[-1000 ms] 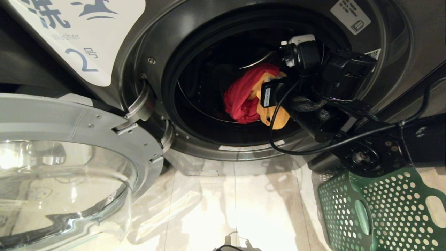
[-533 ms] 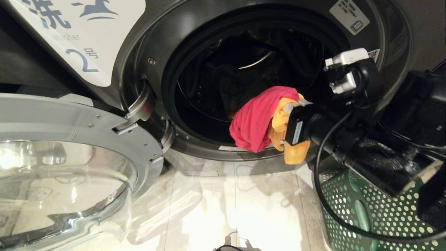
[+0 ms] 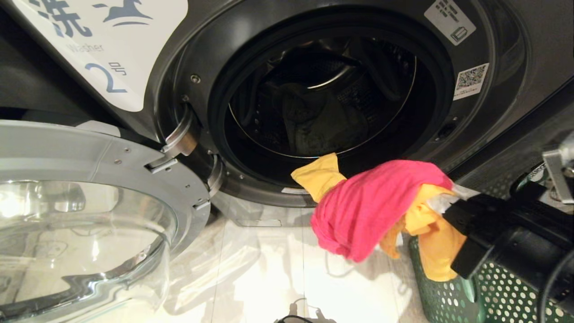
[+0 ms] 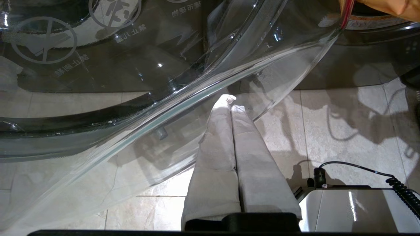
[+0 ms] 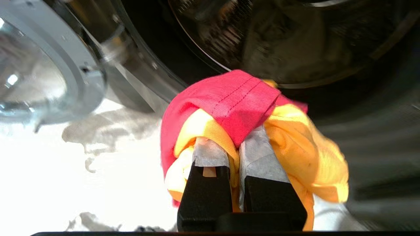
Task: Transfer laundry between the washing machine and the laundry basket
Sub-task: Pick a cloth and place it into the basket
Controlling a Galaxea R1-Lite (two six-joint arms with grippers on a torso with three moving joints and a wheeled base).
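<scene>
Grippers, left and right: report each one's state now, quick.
Left gripper: shut, holding nothing, beside the glass door.
Right gripper: shut on the red garment and the yellow-orange garment, outside the washing machine.

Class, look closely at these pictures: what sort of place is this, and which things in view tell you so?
Probably a shared laundry room or laundromat. The front-loading washing machine carries a big numbered label reading "Washer 2", which suggests several machines. Its glass door stands open over a tiled floor, beside a green perforated laundry basket.
</scene>
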